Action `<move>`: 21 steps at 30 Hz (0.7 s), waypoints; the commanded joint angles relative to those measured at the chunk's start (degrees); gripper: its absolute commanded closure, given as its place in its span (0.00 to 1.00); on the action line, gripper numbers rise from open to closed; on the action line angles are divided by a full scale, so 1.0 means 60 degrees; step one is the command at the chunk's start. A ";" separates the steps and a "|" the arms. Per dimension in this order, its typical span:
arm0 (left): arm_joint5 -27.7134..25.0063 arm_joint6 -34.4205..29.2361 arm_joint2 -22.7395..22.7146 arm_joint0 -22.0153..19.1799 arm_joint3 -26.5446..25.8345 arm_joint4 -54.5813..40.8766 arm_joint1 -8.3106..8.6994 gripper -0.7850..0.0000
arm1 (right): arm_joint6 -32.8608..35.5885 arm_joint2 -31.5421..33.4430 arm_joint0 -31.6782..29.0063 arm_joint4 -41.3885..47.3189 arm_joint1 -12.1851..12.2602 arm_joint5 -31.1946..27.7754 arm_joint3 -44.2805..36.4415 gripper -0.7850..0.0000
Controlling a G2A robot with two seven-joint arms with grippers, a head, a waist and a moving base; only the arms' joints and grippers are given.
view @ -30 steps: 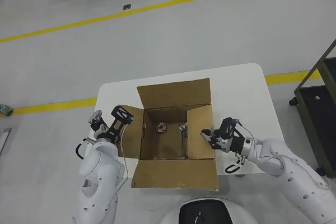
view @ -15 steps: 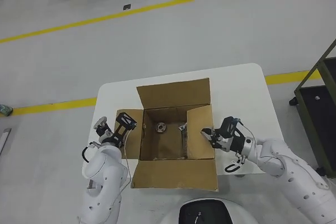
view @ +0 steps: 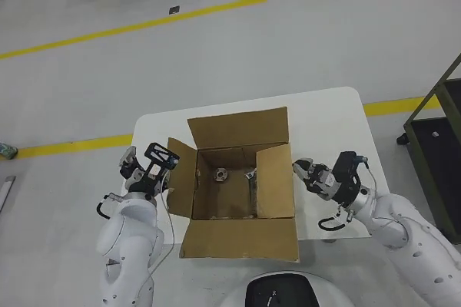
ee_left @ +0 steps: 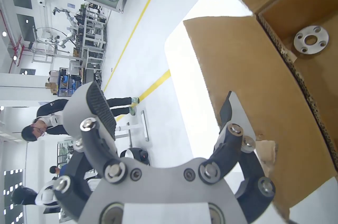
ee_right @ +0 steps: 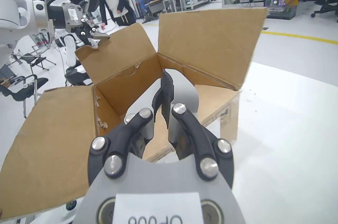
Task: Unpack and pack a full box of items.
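Observation:
An open cardboard box (view: 238,234) stands mid-table with its flaps spread. On its floor lie a round metal flange (view: 220,176) (ee_left: 311,39) and a small metal part (view: 250,176). My left gripper (view: 158,163) (ee_left: 163,111) is open at the outer edge of the box's left flap (view: 180,178). One of its fingers (ee_left: 227,114) rests against that flap's torn corner. My right gripper (view: 302,171) (ee_right: 165,93) is shut on nothing, hanging just outside the right flap (view: 275,180). The left gripper (ee_right: 96,37) also shows across the box in the right wrist view.
The white table (view: 330,123) has bare surface behind and to the right of the box. A dark metal rack (view: 446,146) stands off the table's right side. The box's front flap (view: 242,239) hangs over the table's near edge.
My right gripper has drawn back to the right, away from the right flap. My left gripper has shifted outward and slightly toward the back, along the left flap's edge.

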 commanded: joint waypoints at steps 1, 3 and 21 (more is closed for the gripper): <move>-0.0058 0.0052 0.0063 0.0064 -0.0345 -0.0117 -0.0006 0.00 | -0.0235 0.0340 -0.0312 -0.0019 0.0046 0.0013 -0.0127 1.00; -0.0065 0.0117 0.0192 0.0137 -0.0664 -0.0310 -0.0021 0.00 | -0.0478 0.0663 -0.0636 -0.0014 0.0087 0.0038 -0.0217 1.00; -0.1714 0.0590 0.2329 -0.0260 -0.0439 -0.6594 -0.0233 0.00 | -0.1884 0.1709 -0.2500 -0.0346 0.0143 0.0419 0.0028 1.00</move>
